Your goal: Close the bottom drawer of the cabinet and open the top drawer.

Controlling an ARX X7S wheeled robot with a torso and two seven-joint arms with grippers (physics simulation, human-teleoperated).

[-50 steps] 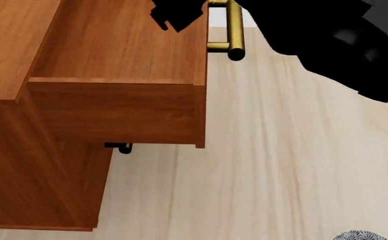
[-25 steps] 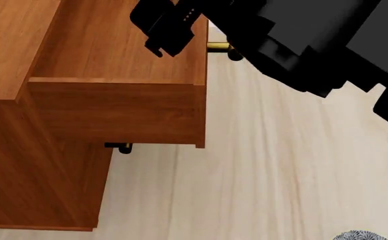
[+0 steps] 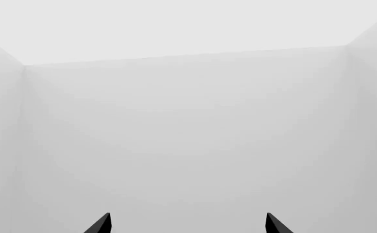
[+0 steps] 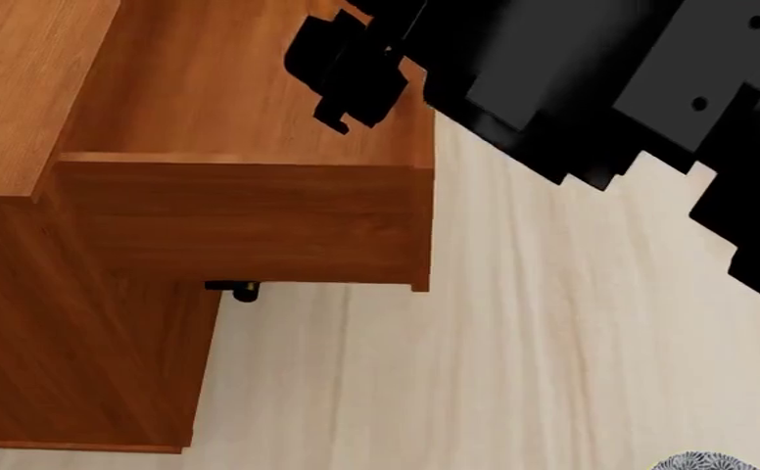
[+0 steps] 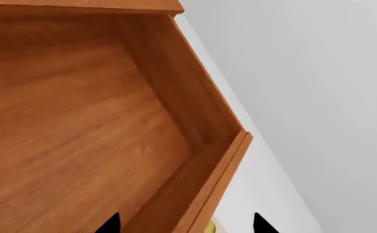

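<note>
Your reddish-brown wooden top drawer [image 4: 243, 220], at the upper left of the head view, has slid a little farther out of the small three-tier wooden cabinet [image 4: 79, 362] over the last half second, and its front edge now sits further right. The right pincer [image 4: 354, 69] hangs at that front edge, its tips apart in the wrist view straddling the front panel. The left pincer [image 3: 187, 224] faces a blank wall, fingers apart, and the bottom drawer is hidden, so I cannot tell whether it is closed.

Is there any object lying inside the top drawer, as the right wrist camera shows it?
No. In the right wrist view the top drawer shows only bare wooden floor and walls, with nothing lying in the visible part.
</note>
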